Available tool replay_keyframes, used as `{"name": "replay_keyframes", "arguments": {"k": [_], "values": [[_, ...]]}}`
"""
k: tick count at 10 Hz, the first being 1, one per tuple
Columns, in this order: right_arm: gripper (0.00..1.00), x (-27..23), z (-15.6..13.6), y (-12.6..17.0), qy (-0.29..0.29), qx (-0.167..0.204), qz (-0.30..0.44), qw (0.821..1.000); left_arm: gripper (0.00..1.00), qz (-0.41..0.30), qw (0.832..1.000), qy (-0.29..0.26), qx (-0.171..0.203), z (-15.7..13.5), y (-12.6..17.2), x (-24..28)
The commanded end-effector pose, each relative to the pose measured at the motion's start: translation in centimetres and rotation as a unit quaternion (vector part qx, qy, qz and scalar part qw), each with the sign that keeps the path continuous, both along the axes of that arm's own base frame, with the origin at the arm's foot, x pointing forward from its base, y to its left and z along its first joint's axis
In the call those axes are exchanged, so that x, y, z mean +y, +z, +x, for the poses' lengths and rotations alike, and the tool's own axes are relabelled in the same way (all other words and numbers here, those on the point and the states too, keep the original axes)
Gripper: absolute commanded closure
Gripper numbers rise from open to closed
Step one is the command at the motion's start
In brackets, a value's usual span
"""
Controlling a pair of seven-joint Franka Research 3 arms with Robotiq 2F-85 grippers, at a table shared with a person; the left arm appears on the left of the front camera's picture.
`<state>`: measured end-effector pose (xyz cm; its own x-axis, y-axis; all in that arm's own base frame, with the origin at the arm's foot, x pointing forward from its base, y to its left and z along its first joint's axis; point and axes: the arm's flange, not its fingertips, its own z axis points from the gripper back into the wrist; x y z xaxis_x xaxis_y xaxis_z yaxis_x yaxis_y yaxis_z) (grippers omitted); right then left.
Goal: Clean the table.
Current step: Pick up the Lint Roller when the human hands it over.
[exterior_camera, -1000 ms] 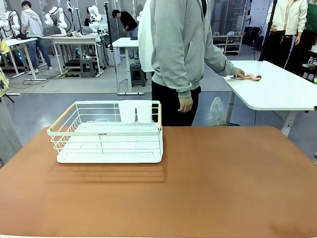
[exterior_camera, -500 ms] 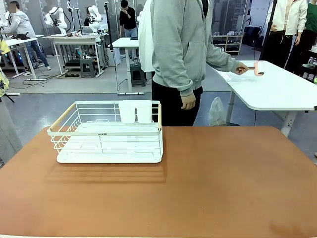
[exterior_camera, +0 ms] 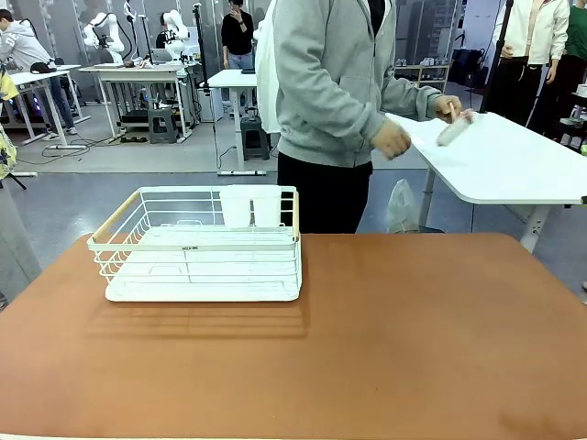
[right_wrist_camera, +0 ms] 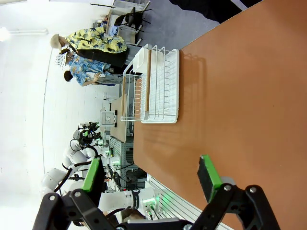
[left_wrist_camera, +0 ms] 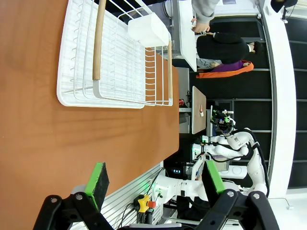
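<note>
Start stage: left hand [left_wrist_camera: 156,178] and right hand [right_wrist_camera: 149,176] apart, empty. Next: take tool [exterior_camera: 452,132] from person, wipe surface [exterior_camera: 413,330] right of rack [exterior_camera: 202,243].

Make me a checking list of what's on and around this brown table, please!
surface: table reddish-brown, matte, no spots seen
job's things: nothing seen
clutter: white wire rack standing on its far left part
grippers: left gripper and right gripper open, empty
cables: thin ones on the far floor
surroundings: person in grey top at the far side, holding a blurred thing over the white table
</note>
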<state>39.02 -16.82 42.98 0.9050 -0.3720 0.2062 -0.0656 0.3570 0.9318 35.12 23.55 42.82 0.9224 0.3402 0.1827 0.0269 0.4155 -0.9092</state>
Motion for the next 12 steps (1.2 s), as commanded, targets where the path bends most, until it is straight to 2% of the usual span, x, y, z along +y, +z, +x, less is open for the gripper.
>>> {"name": "replay_keyframes", "arguments": {"k": [1,12], "values": [[0.00,0.02,-0.03,0.12,0.001,-0.003,0.002,1.000,0.00,0.000,1.000,-0.001,-0.003,-0.27,-0.02,0.05],[0.00,0.02,-0.03,0.12,0.001,-0.003,0.002,1.000,0.00,0.000,1.000,-0.001,-0.003,-0.27,-0.02,0.05]]}}
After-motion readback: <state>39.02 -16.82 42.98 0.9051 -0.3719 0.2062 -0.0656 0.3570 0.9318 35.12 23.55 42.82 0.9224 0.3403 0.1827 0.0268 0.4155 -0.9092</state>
